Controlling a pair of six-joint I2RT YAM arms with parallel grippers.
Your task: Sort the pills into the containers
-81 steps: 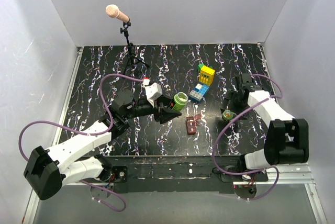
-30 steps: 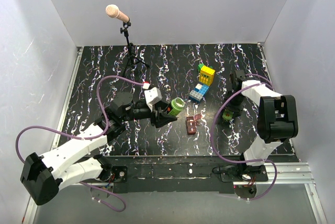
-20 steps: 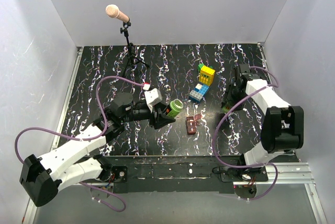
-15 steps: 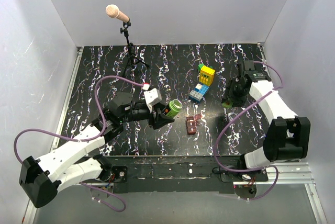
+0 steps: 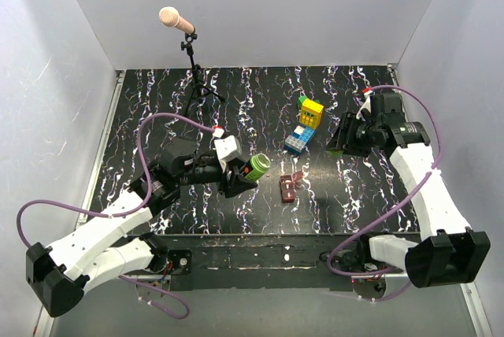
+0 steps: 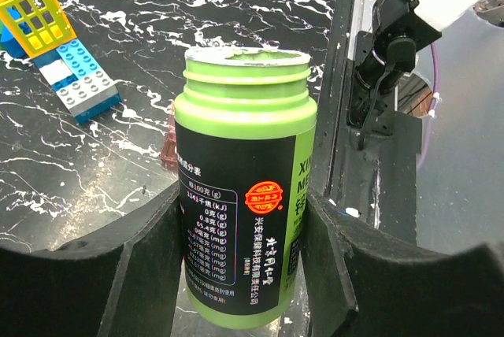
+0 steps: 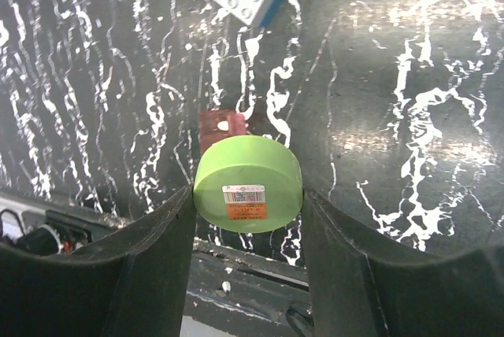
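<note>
The left arm [image 5: 102, 231] and right arm [image 5: 429, 191] are white shells joined by bulky black joint housings, the biggest black drums [image 5: 51, 286] sitting toward the bottom corners in the top view. A purple cable [image 5: 146, 128] loops loose along each arm. The left tool [image 5: 246, 175] and right tool [image 5: 342, 138] have broad matte-black fingers [image 6: 94, 274].

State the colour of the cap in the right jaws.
Light green cap, best seen in the right wrist view.
</note>
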